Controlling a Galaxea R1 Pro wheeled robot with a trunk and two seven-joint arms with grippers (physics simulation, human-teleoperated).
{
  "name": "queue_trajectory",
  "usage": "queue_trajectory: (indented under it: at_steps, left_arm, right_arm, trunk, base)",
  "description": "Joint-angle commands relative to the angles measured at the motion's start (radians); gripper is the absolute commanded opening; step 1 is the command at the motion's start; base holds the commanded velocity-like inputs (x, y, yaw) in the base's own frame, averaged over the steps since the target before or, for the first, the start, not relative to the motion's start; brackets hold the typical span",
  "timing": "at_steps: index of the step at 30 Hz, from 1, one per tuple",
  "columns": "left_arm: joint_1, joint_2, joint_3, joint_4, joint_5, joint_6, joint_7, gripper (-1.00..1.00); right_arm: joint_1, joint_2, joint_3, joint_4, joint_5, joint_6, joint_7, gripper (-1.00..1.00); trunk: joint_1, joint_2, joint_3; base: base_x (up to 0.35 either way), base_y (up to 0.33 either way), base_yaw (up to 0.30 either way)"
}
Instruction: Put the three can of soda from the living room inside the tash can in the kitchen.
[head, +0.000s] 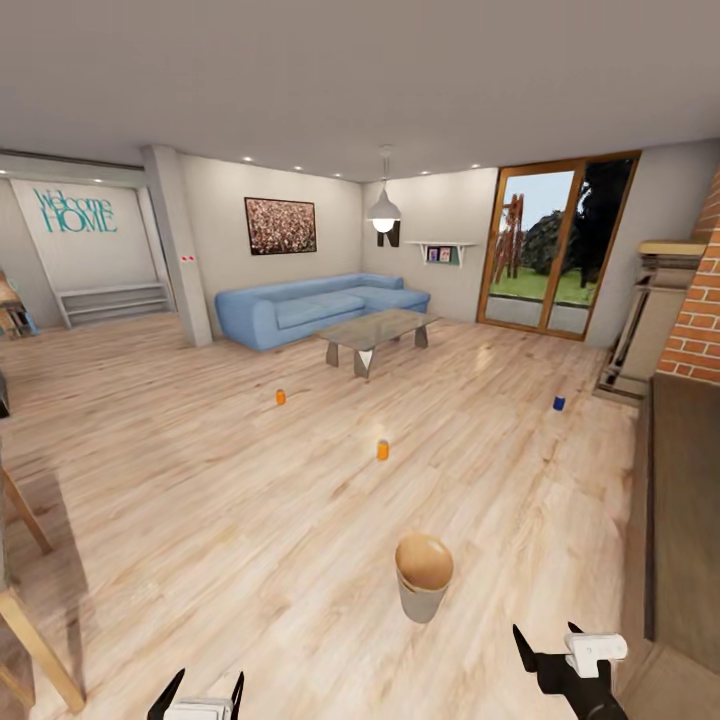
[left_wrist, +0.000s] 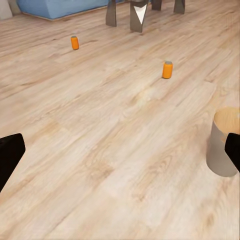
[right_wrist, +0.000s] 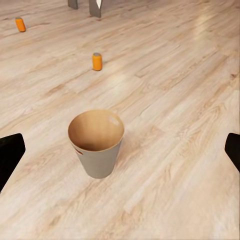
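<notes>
On the wood floor (head: 250, 520), the empty tash can (head: 423, 577) is seen upright ahead of both spread, empty grippers, left gripper (head: 205, 692) and right gripper (head: 548, 640); three soda cans, near orange (head: 382, 450), far orange (head: 281, 397), blue (head: 559, 403), are scattered beyond.

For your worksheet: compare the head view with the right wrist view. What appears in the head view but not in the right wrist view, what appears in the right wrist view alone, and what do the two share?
Head view alone: the blue can near the brick fireplace, the blue sofa, the glass door and the whole low table.

Right wrist view alone: a close look down into the bin's brown inside.

Shared: the trash bin, upright on the wood floor, and both orange cans, the nearer and the farther, standing beyond it.
</notes>
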Motion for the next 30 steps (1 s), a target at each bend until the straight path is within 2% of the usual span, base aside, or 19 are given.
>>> queue_trajectory:
  at_steps: [1,30]
  left_arm:
    - [0.000,0.000,0.000,0.000,0.000,0.000,0.000,1.00]
    - [0.000,0.000,0.004,0.009,0.001,0.000,-0.005,1.00]
  right_arm:
    - [0.000,0.000,0.000,0.000,0.000,0.000,0.000,1.00]
    - [0.000,-0.001,0.001,0.000,0.002,0.002,0.000,1.00]
  trunk:
    - [0.000,0.000,0.000]
    - [0.000,0.000,0.000]
  base:
    - [0.325,0.041,0.000]
    - [0.305,0.018,0.000]
